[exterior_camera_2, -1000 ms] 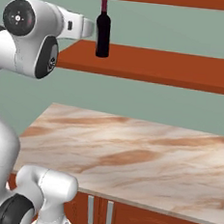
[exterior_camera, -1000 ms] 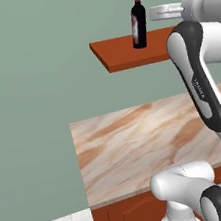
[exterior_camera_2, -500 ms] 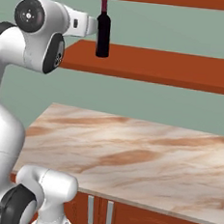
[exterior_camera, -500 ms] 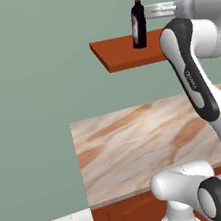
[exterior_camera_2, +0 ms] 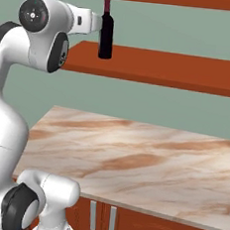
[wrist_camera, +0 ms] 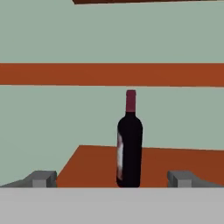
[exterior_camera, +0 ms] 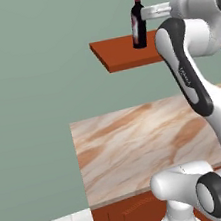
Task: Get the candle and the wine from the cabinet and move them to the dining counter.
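Against the grey-green wall, the wine [wrist_camera: 129, 144] stands upright near the cabinet [wrist_camera: 148, 166] shelf's left end, dead ahead of the wide-open claw [wrist_camera: 113, 178], empty.

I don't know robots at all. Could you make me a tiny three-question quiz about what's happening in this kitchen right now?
1. True or false: the wine stands upright on the cabinet.
2. Is the claw A) open, B) shut on the bottle, or C) shut on nothing?
3. What colour is the capsule on the bottle's neck?

Key: 1 true. 2 A: its fingertips sit wide apart with nothing between them. 3 maroon-red.
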{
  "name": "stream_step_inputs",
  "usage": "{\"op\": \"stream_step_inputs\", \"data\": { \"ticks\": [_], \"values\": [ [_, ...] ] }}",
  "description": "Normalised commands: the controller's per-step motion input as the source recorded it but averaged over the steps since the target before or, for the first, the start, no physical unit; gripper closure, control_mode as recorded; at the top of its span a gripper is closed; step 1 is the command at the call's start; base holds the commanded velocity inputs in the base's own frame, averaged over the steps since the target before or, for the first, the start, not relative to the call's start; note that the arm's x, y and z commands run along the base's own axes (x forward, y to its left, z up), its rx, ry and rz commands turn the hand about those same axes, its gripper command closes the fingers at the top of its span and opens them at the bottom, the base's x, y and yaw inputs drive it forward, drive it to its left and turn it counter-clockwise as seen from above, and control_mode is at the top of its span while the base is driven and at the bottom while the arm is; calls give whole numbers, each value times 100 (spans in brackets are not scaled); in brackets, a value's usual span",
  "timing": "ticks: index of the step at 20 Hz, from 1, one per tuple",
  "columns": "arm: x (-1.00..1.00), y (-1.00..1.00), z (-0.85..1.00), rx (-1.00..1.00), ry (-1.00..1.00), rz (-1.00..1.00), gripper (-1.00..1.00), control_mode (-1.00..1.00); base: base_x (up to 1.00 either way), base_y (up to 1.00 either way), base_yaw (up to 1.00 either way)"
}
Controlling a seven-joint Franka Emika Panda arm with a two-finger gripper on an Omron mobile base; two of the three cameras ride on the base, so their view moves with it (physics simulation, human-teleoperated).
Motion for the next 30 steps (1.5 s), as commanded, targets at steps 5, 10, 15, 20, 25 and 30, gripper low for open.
{"op": "stream_step_inputs", "data": {
  "ticks": [5, 10, 15, 20, 25, 30],
  "values": [
    [13, 0, 0, -10, 0, 0, -100, -100, 0, 0, 0],
    [26, 0, 0, 0, 0, 0, -100, -100, 0, 0, 0],
    [41, -1, 0, 1, 0, 0, -100, -100, 0, 0, 0],
    [29, -5, 0, 4, 0, 0, -100, -100, 0, 0, 0],
    [22, -10, 0, 7, 0, 0, -100, -100, 0, 0, 0],
    [14, -7, 0, 6, 0, 0, -100, -100, 0, 0, 0]
  ]
}}
